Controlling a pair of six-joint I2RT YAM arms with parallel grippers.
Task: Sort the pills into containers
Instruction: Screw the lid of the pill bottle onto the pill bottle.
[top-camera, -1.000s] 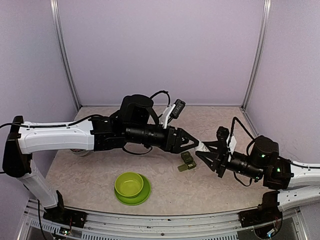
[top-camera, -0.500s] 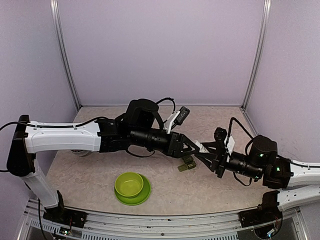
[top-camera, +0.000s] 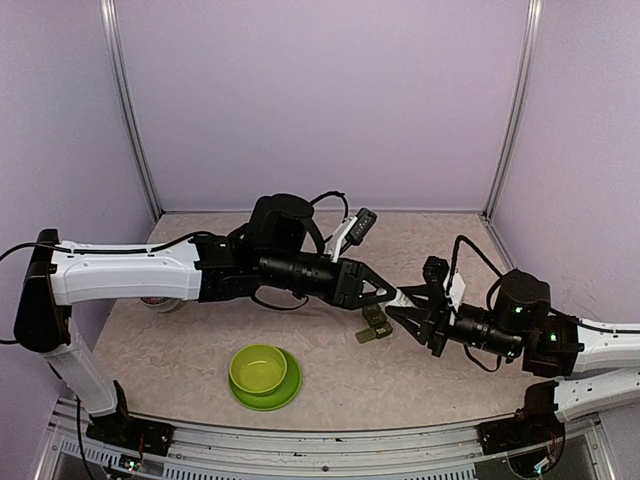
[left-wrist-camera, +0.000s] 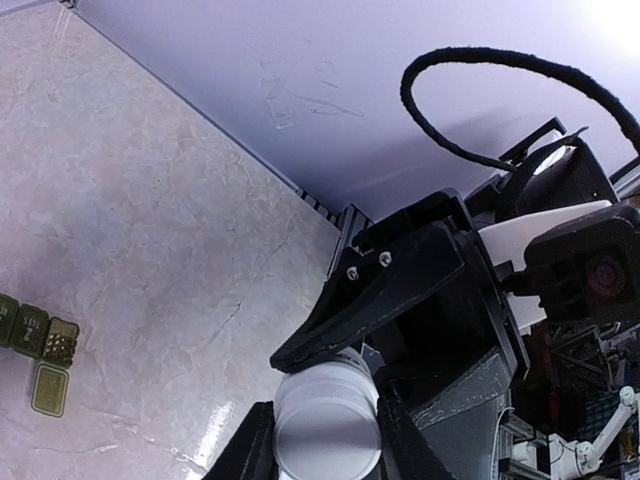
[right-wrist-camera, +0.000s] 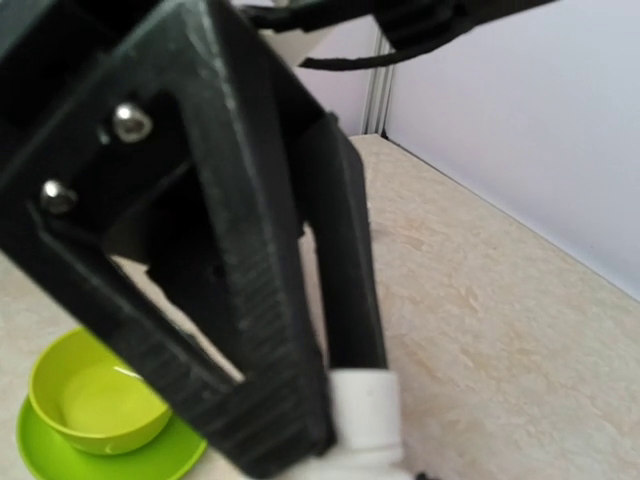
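Observation:
My left gripper (top-camera: 384, 294) is shut on a white pill bottle (left-wrist-camera: 325, 430) and holds it above the table; in the top view only a sliver of the bottle (top-camera: 402, 296) shows. My right gripper (top-camera: 397, 314) is closed on it too, and its black fingers (left-wrist-camera: 400, 290) stand on either side of the bottle's far end. The bottle also shows in the right wrist view (right-wrist-camera: 366, 410). The dark green pill box (top-camera: 375, 324) lies on the table just below both grippers. One lid is open and small pills show in that compartment (left-wrist-camera: 62, 343).
A lime-green bowl (top-camera: 258, 367) on its green plate (top-camera: 288, 391) stands near the front edge, left of the pill box; it also shows in the right wrist view (right-wrist-camera: 95, 395). A small round object (top-camera: 160, 303) lies partly hidden under the left arm. Purple walls enclose the table.
The left gripper closed on the bottle. The right gripper barely moved, and its fingers are still around the bottle's end.

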